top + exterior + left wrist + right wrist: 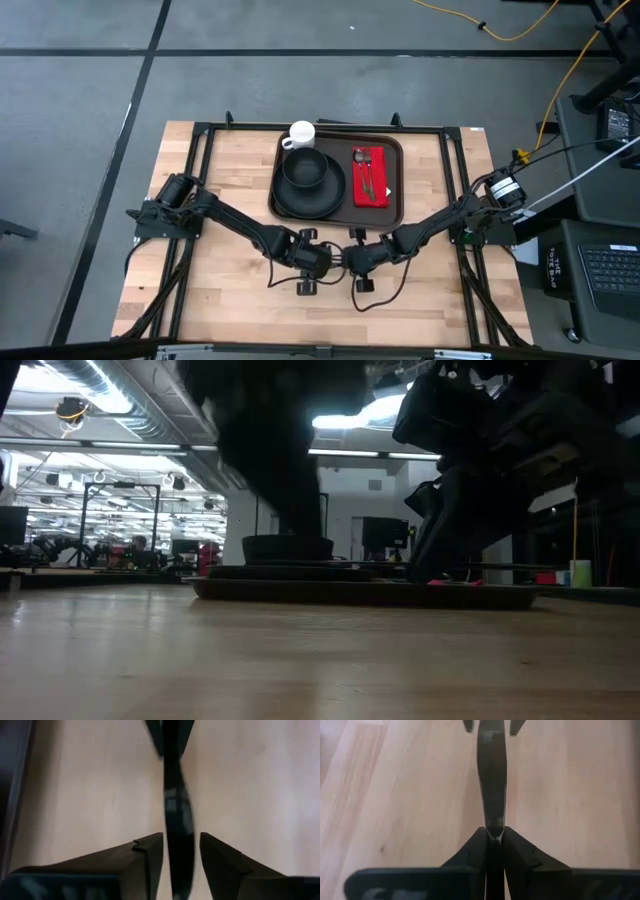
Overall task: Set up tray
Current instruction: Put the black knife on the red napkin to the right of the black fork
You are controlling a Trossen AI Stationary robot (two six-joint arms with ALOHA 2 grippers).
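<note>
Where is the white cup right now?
In the high view the white cup sits at the far left corner of the brown tray, right behind the black bowl on the black plate.

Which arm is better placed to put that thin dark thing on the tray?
Probably right: right gripper shut on the thin dark utensil, left gripper open around it, both equally near the brown plastic tray.

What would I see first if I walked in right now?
Two dark arms meet mid-table: the right pincer is shut on a thin dark utensil, the left pincer open around its other end. Behind them, the brown tray holds a black plate, white cup and red napkin.
</note>
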